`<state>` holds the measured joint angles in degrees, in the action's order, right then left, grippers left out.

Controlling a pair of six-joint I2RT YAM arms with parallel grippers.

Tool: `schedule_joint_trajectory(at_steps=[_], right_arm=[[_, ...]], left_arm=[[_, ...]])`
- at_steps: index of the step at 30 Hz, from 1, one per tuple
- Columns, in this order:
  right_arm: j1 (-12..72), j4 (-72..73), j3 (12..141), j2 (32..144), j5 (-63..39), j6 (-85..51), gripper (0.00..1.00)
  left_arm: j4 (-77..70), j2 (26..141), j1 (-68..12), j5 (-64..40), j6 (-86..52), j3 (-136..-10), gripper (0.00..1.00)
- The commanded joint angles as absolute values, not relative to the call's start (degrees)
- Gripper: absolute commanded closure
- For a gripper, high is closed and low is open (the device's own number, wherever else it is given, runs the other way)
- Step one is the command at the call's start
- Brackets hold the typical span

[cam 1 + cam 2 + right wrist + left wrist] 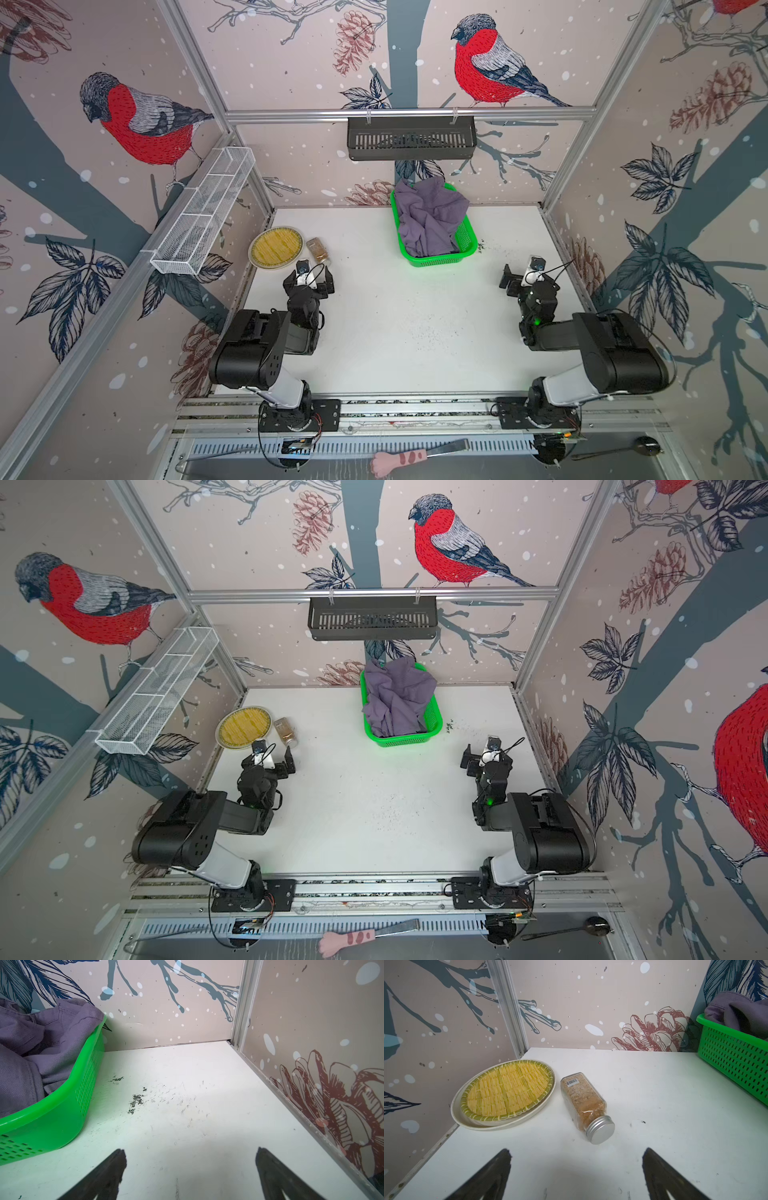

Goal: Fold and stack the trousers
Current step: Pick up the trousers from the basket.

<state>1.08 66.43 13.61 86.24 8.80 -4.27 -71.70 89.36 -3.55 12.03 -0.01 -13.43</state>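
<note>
Trousers (pixel 430 218) crumpled in basket (pixel 441 261), upper centre in both top views. My left gripper (pixel 577 1149) spread wide, empty. My right gripper (pixel 190 1149) likewise.

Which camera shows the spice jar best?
The left wrist view: the spice jar lies on its side, close up, barcode and silver cap clear. Both top views show it small; the right wrist view misses it.
</note>
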Motion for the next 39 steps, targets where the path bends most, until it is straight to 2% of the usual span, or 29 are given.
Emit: schedule_joint_trajectory(at_steps=[1,32,36,39], right_arm=[[1.1,68.4,13.5,86.0,8.6,-4.1,0.0],[0.6,68.7,13.3,85.5,7.2,-4.3,0.01],[1.4,62.4,14.1,79.1,8.1,-3.5,0.01],[1.9,52.6,18.0,73.7,6.2,-2.7,0.01]], left_arm=[[-75.0,89.3,-3.4,12.1,0.1,-13.4,0.02],[-76.9,89.1,-3.5,11.3,0.9,-12.4,0.02],[-76.2,82.7,-5.5,15.5,1.9,-10.0,0.02],[-62.7,73.7,-8.7,21.1,1.9,-14.1,0.02]])
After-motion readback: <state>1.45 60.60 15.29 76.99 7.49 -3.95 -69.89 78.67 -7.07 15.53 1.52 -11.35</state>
